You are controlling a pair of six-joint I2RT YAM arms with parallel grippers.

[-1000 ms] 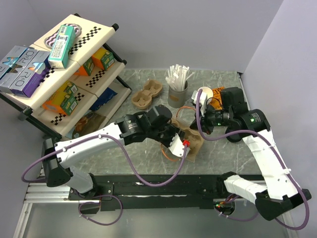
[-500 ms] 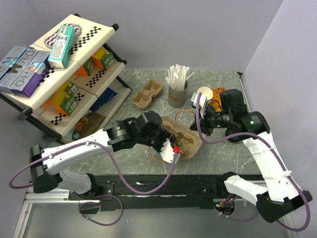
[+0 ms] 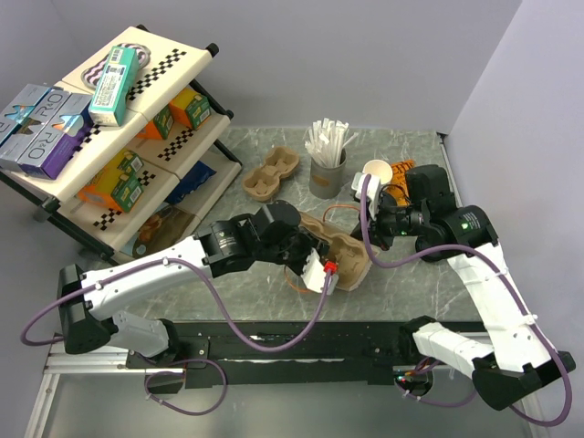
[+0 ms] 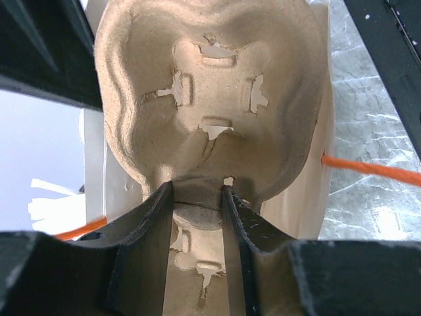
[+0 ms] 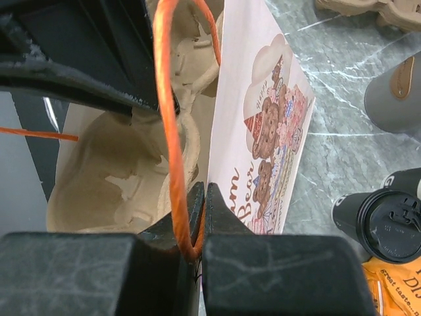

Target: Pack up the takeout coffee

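The takeout coffee [image 5: 388,222], a dark cup with a black top, stands on the table at the lower right of the right wrist view; in the top view the right arm hides it. My left gripper [image 4: 197,192] is shut on the middle ridge of a tan pulp cup carrier [image 4: 210,99] and holds it inside the mouth of a white paper bag [image 5: 263,145] with a bear print. My right gripper [image 5: 204,197] is shut on the bag's rim and its orange handle [image 5: 168,118]. In the top view the left gripper [image 3: 336,255] and right gripper [image 3: 367,230] meet at the carrier [image 3: 349,251].
A second carrier [image 3: 271,173], a grey cup of straws [image 3: 328,169] and a white cup [image 3: 377,171] stand at the back. An orange snack packet [image 5: 395,283] lies beside the coffee. A tilted shelf of boxes [image 3: 119,137] fills the left.
My left gripper moved only slightly, keeping the carrier in the bag. My right gripper stayed in place and kept its hold on the bag.
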